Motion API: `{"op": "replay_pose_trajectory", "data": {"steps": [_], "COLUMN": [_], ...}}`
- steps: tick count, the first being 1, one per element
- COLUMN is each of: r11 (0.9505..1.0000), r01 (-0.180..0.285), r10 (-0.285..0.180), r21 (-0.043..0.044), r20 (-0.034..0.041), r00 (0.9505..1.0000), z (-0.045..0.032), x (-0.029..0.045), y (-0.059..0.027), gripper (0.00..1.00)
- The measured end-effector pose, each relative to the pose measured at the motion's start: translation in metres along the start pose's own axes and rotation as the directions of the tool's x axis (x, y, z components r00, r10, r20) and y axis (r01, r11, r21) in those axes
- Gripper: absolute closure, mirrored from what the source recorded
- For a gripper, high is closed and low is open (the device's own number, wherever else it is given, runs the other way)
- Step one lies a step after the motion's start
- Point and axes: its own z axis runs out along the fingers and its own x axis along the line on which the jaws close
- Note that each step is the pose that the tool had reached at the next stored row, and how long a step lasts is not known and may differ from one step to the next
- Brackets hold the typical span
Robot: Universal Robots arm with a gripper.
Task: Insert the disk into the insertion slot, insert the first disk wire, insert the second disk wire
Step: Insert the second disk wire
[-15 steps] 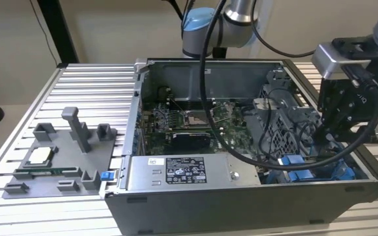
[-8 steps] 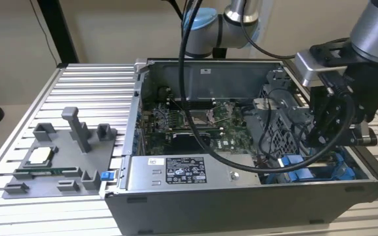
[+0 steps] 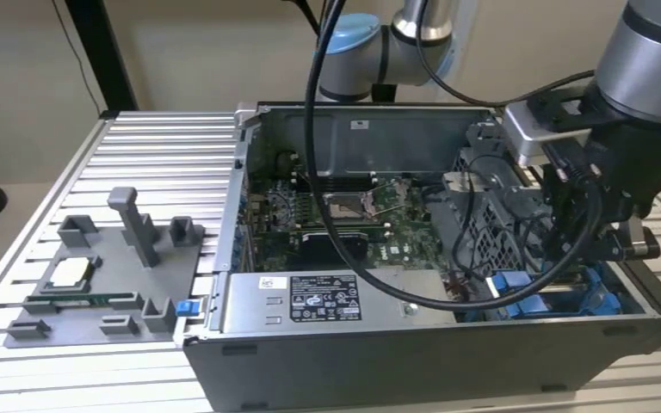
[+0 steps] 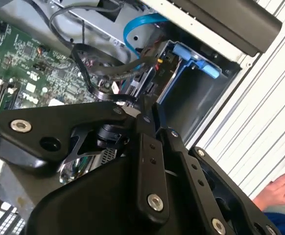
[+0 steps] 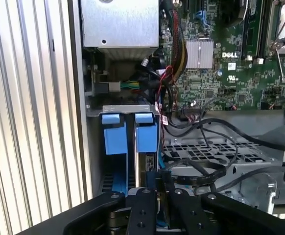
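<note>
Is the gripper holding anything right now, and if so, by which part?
Cannot be told. The gripper is down at the blue-railed insertion slot in the computer case, but what lies between its fingers is hidden.

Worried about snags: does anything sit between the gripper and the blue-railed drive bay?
Nothing visible does. In the first wrist view the gripper is right at the bay, whose blue rails are uncovered. Black cables loop beside it over the perforated metal cage, not across the opening.
</note>
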Motion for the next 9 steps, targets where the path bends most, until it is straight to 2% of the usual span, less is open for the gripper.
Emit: {"op": "replay_pose_trajectory", "data": {"steps": [5,7,9], "r11": [0.9997,0.9996,0.9995], "r01": [0.003,0.004,0.005], "r10": [-0.003,-0.004,-0.004], "r21": [0.0232,0.0289,0.031], "r20": [-0.0052,-0.0069,-0.0077], "r00": [1.0,1.0,1.0], "z": [0.0048,0.0073,0.0086], "x": [0.0004,0.0006,0.0007], "y": [0.0007,0.0011,0.0013], "gripper": [1.0,1.0,1.0]}}
